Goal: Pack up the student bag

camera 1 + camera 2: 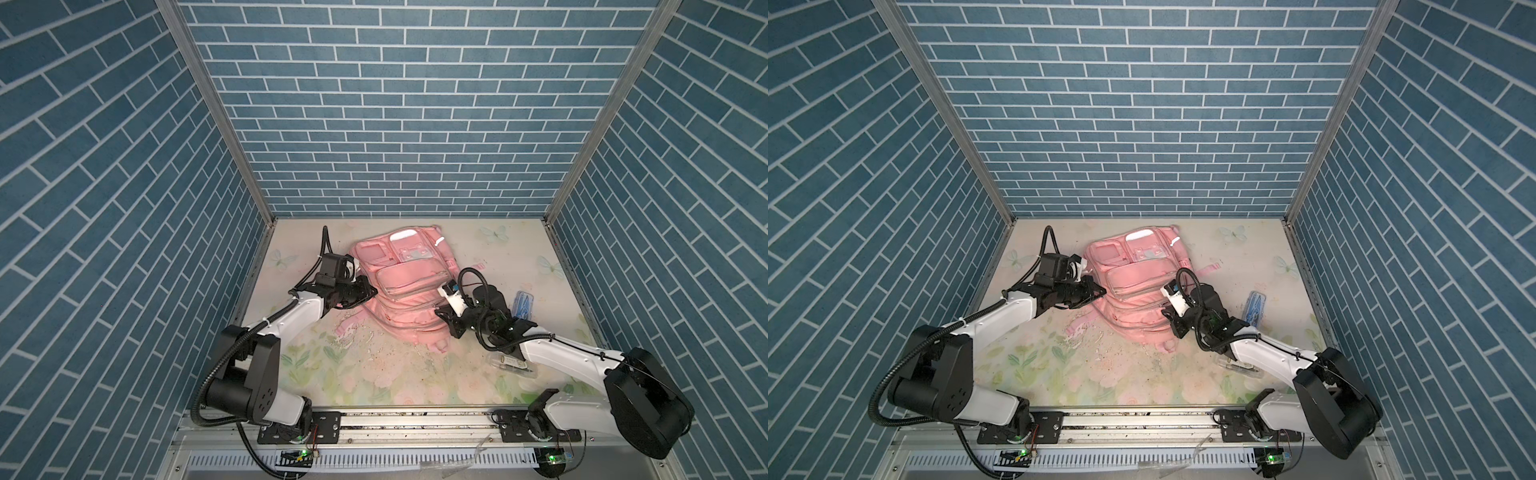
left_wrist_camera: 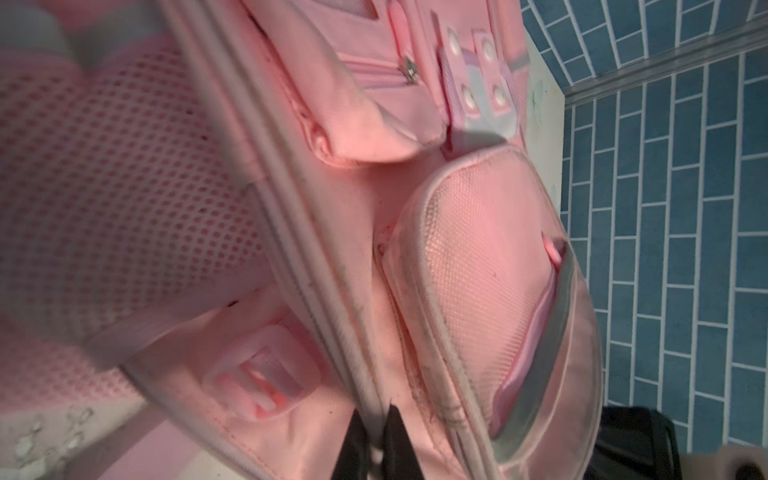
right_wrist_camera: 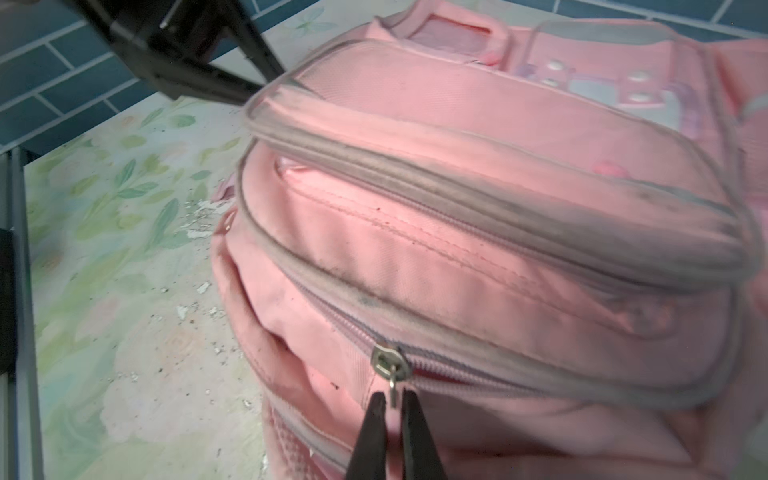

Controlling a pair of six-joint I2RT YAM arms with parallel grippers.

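Pinching a metal zipper pull on the soft pink student bag, right gripper leans low; left gripper gapes slightly.

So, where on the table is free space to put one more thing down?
Bare table lies between the student bag and the front rail, and at the back right beyond the blue case. Crowded: right side, around the clear case under the right arm.

The student bag is matt pink woven cloth with grubby grey piping; its zip pull is shiny metal; the worktop surface looks chipped.
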